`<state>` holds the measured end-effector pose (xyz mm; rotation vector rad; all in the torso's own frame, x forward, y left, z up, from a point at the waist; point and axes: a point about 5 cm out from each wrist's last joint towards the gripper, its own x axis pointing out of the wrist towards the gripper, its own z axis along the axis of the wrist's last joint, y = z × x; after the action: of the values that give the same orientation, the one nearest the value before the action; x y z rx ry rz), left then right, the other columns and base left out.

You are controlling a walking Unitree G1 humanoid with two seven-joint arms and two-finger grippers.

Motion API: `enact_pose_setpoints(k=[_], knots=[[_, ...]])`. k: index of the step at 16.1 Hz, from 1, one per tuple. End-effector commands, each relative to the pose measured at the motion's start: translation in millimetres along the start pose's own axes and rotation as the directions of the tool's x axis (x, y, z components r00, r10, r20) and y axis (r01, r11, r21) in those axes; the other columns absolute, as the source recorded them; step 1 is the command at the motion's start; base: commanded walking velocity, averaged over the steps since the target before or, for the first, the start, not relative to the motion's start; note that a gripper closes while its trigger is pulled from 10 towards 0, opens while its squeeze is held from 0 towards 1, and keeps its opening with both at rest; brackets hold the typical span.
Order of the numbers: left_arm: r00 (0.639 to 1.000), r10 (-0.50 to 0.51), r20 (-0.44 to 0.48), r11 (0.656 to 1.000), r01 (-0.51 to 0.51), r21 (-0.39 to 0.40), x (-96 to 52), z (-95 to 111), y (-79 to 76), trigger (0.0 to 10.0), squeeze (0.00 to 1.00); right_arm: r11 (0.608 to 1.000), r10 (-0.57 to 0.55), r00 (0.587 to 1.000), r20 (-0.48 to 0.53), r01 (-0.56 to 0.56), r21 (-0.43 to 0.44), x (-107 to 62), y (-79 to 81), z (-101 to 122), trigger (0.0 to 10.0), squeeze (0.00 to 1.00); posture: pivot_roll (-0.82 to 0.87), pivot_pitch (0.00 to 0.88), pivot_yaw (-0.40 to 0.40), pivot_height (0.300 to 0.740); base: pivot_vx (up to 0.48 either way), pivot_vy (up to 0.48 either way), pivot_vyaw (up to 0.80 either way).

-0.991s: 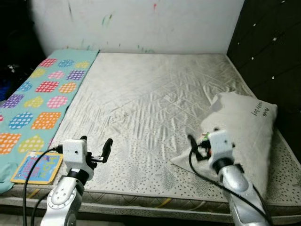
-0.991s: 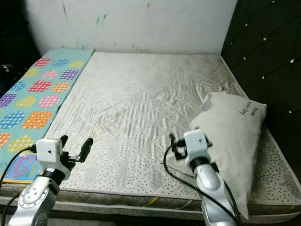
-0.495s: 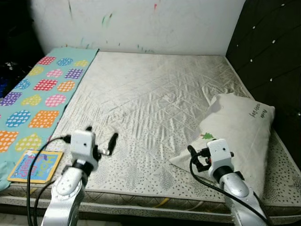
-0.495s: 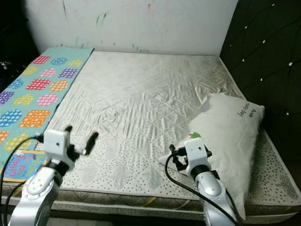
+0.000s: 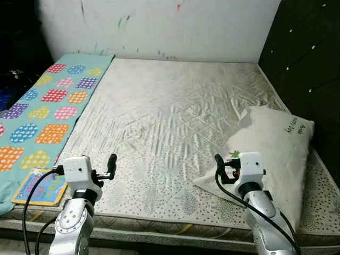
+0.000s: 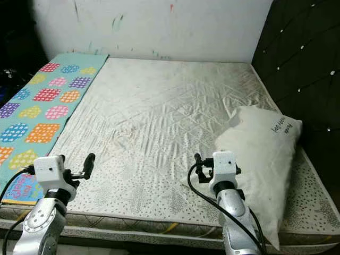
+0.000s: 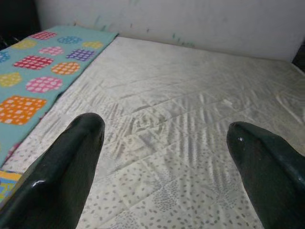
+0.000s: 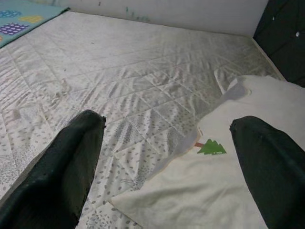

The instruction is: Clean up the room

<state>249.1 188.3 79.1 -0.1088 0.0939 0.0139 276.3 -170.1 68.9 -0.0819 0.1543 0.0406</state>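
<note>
Both my grippers, left gripper (image 7: 164, 157) and right gripper (image 8: 167, 157), spread wide; reckon I'm lining up the white fabric pillow (image 5: 276, 146), near right.

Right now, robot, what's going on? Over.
Both jaws open: left gripper, right gripper, holding nothing. Pillow just ahead of right gripper, on mattress. Nothing in between.
</note>
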Motion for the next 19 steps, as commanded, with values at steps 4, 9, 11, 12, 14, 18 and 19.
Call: enact_pose_setpoints(k=[4,9,11,12,14,18,19], knots=[[0.999,-0.033,-0.013,0.999,0.033,-0.017,3.4,-0.4,-5.5,10.0,0.00,1.000,-0.004,1.000,0.020,0.005,-0.028,0.7,0.0,4.4,10.0,0.00,-0.14,0.000,0.007,0.740,0.000,0.000,0.00],[0.999,-0.047,-0.003,0.998,0.047,-0.028,2.3,0.7,-7.6,10.0,0.00,1.000,-0.010,1.000,0.022,0.010,-0.017,-0.6,-2.1,4.6,10.0,0.00,-0.14,0.000,0.003,0.740,0.000,0.000,-0.30],[0.999,-0.043,-0.002,0.999,0.043,-0.033,1.8,0.8,-6.4,10.0,0.00,1.000,-0.009,1.000,0.026,0.009,-0.021,-0.6,-1.6,5.1,10.0,0.00,-0.14,0.000,0.003,0.740,0.000,-0.268,0.00],[0.999,-0.045,-0.004,0.998,0.044,-0.036,1.8,0.7,-6.5,10.0,0.00,1.000,-0.007,1.000,0.025,0.008,-0.020,-0.5,-1.3,5.1,10.0,0.00,-0.14,0.000,0.003,0.740,0.000,-0.296,0.00],[0.999,-0.048,-0.008,0.998,0.048,-0.037,2.0,0.3,-6.5,10.0,0.00,1.000,-0.003,1.000,0.025,0.004,-0.022,-0.3,-0.6,5.2,10.0,0.00,-0.14,0.000,0.003,0.740,0.000,-0.300,0.00],[0.999,-0.045,-0.010,0.998,0.045,-0.039,3.2,0.4,-5.6,10.0,0.00,1.000,-0.001,1.000,0.028,0.001,-0.022,0.4,0.3,5.7,10.0,0.00,-0.14,0.000,0.006,0.740,0.000,-0.349,0.00],[0.999,-0.046,-0.011,0.998,0.045,-0.039,3.5,0.1,-5.6,10.0,0.00,1.000,0.000,1.000,0.028,0.001,-0.023,0.7,0.4,5.7,10.0,0.00,-0.14,0.000,0.006,0.740,0.000,-0.382,0.00]])
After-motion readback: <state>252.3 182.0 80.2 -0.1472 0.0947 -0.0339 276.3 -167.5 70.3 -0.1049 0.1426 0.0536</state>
